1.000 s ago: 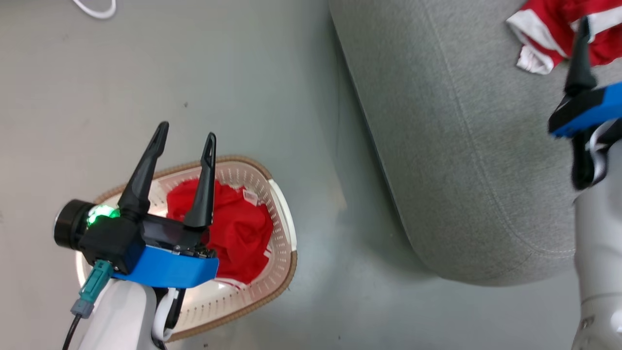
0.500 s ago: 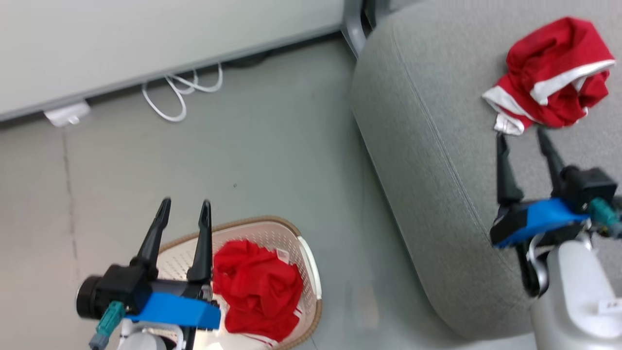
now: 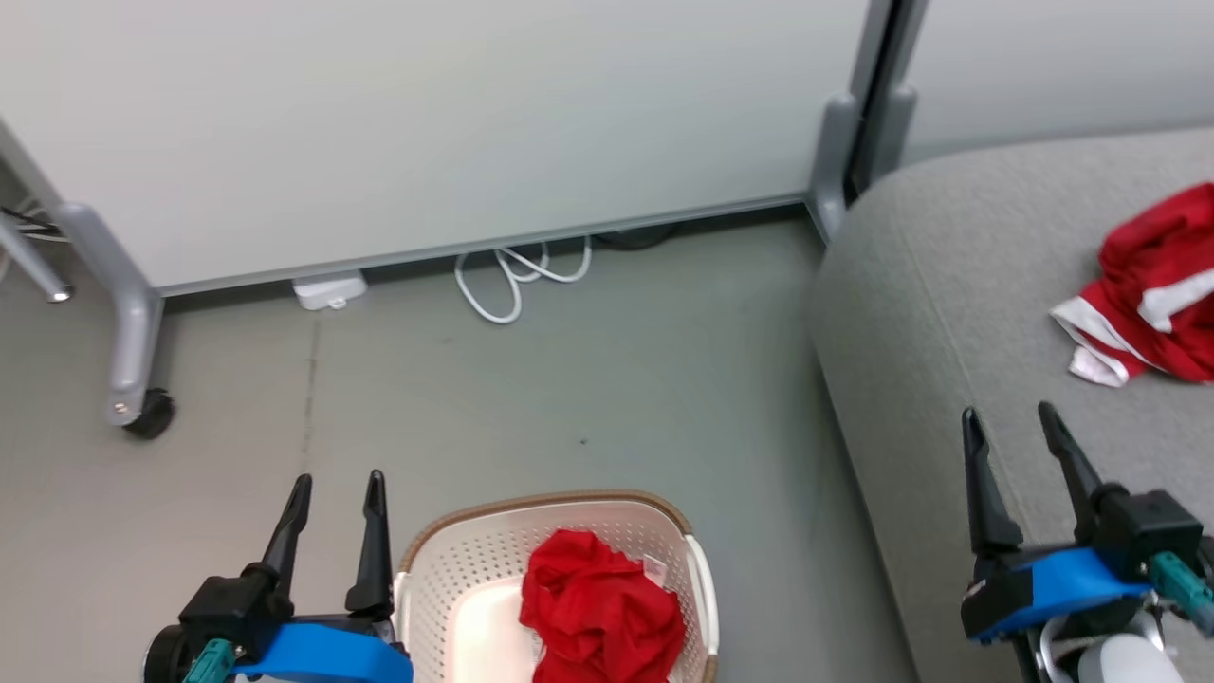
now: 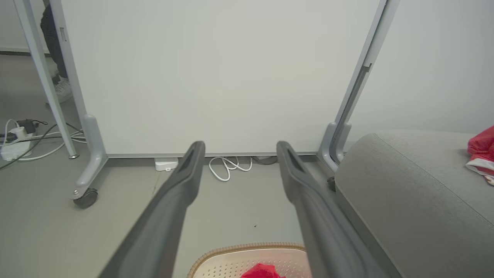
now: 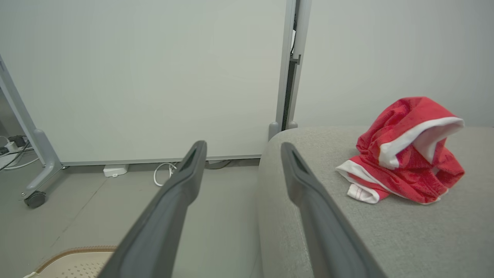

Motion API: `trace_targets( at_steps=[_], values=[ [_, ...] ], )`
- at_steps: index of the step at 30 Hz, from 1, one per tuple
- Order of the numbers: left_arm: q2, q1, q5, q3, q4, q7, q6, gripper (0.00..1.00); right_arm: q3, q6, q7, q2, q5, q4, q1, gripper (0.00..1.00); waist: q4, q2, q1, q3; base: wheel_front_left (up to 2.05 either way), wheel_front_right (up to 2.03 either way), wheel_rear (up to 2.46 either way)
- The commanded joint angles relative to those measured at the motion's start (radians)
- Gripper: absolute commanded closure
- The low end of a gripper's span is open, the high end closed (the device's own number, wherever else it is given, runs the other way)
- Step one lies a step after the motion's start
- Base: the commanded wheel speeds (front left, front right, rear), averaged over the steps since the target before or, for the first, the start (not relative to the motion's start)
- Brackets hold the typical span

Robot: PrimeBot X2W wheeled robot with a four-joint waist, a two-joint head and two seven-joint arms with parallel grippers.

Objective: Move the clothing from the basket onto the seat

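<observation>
A crumpled red garment (image 3: 602,612) lies in the cream basket (image 3: 455,588) with its brown rim, on the floor at the bottom of the head view. A second red garment with white trim (image 3: 1152,289) (image 5: 405,154) rests on the light grey seat (image 3: 948,313) (image 5: 347,239) at the right. My left gripper (image 3: 336,478) (image 4: 239,144) hangs open and empty just left of the basket. Over the seat's front part, my right gripper (image 3: 1007,412) (image 5: 242,144) is open and empty, short of the garment there.
A white partition panel (image 3: 427,123) on grey wheeled legs (image 3: 133,379) stands behind the basket. A coiled white cable (image 3: 517,280) and a white adapter (image 3: 329,290) lie on the floor at its foot. Grey floor (image 3: 569,379) stretches between basket, panel and seat.
The head camera has tilted up, so the panel and cables now show. Both arms have drawn back; the right gripper is farther from the garment left on the seat.
</observation>
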State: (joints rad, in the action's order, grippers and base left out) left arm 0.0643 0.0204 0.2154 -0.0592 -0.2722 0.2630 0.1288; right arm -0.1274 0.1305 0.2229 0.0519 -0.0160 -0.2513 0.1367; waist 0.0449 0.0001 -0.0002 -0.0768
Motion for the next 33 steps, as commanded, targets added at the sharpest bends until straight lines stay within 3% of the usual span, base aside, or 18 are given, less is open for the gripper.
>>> trace_targets(
  at_steps=[1, 12, 33],
  values=[
    [0.002, -0.009, -0.002, 0.016, -0.009, 0.003, 0.002, 0.00, 0.007, 0.000, -0.007, -0.001, 0.000, 0.024, -0.039, 0.00, -0.048, -0.0001, 0.0002, 0.040, 0.00, 0.00, 0.00],
    [-0.003, -0.013, -0.006, 0.079, -0.044, 0.003, 0.002, 0.00, 0.047, 0.000, -0.030, -0.001, 0.009, 0.094, -0.155, 0.00, -0.109, -0.0001, 0.0002, 0.087, 0.00, 0.00, 0.00],
    [0.002, -0.012, -0.021, 0.072, -0.044, 0.003, 0.002, 0.00, 0.096, 0.000, -0.046, -0.002, -0.011, 0.116, -0.154, 0.00, -0.104, -0.0001, 0.0002, 0.065, 0.00, 0.00, 0.00]
  ],
)
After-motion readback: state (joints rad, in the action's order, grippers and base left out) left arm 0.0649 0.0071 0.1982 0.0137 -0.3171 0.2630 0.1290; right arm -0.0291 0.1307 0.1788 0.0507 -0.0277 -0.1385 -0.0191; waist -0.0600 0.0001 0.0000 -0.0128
